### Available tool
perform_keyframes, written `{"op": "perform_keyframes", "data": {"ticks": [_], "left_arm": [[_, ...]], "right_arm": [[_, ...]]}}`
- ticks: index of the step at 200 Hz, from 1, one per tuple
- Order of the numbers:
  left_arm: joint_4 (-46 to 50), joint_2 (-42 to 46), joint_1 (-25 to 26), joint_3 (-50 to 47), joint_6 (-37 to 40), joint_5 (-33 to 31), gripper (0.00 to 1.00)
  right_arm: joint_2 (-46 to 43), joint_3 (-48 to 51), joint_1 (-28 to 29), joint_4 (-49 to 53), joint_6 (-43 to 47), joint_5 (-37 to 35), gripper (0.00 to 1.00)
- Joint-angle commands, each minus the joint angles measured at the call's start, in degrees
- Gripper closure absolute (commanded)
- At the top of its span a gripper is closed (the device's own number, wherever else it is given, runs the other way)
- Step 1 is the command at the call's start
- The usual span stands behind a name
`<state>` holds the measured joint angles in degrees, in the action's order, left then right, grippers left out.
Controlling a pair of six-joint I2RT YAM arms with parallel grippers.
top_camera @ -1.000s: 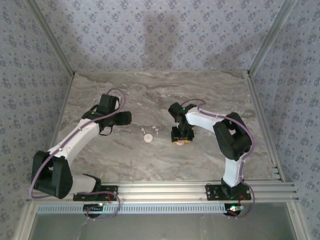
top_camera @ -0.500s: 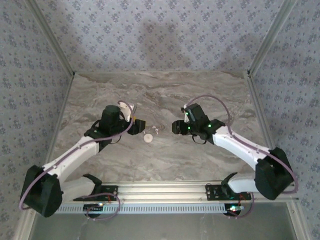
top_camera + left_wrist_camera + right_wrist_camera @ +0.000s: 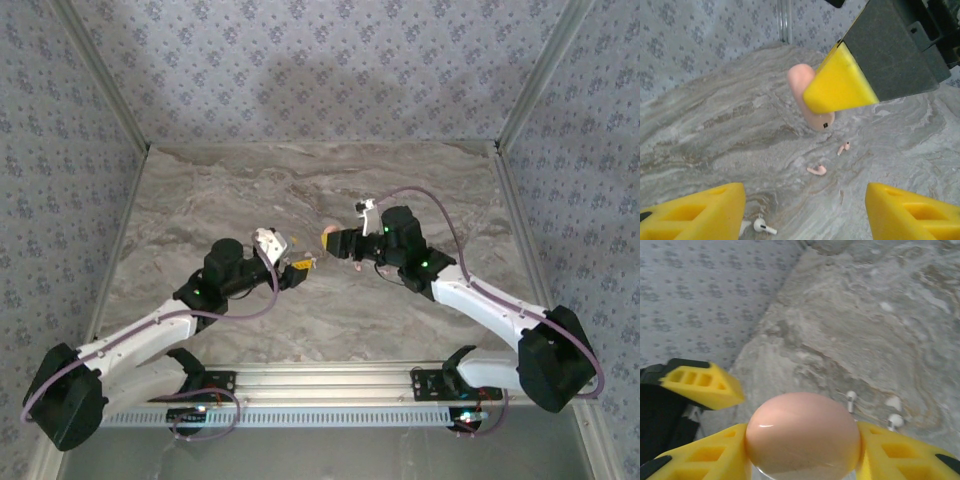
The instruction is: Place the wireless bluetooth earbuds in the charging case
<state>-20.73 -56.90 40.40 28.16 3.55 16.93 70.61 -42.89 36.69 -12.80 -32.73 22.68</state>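
My right gripper point(image 3: 335, 240) is shut on the pink egg-shaped charging case point(image 3: 802, 440), holding it above the table with its lid closed. The case point(image 3: 804, 92) also hangs in front of the left wrist camera, partly behind a yellow right finger point(image 3: 840, 85). My left gripper point(image 3: 300, 265) is open just left of it, high over the table point(image 3: 420, 190). In the left wrist view the gripper point(image 3: 805, 197) has nothing between its fingers. One white earbud point(image 3: 762, 226) lies by its left finger, and two small pinkish stemmed pieces point(image 3: 816, 170) lie farther off. Two white earbuds point(image 3: 851, 399) lie below the case.
The marble table is boxed in by patterned walls point(image 3: 320, 70) at the back and sides. An aluminium rail point(image 3: 400, 380) runs along the near edge between the arm bases. The two grippers face each other closely at mid-table.
The right gripper has lifted the pink case off the table and swung it left. The left gripper has moved right and forward over the earbuds, its jaws somewhat narrower.
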Motion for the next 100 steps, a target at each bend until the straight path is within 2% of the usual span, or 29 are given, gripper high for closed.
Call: {"op": "perform_keyframes", "data": {"ticks": [1,46,100], "left_arm": [[-6.46,-1.21,0.89,-0.43,1.83,-1.03,0.36],[-11.57,-3.77,2.62,-0.31,0.96,-2.47,0.36],[-14.77,-3.58,2.79,-0.56,-0.46,-2.98,0.43]], "right_arm": [[-0.49,0.23,1.39,-5.74,-1.22,4.34,0.50],[-1.00,0.46,4.04,-6.10,-2.07,4.72,0.50],[-1.00,1.47,5.63,-6.98,-2.86,4.53,0.50]]}}
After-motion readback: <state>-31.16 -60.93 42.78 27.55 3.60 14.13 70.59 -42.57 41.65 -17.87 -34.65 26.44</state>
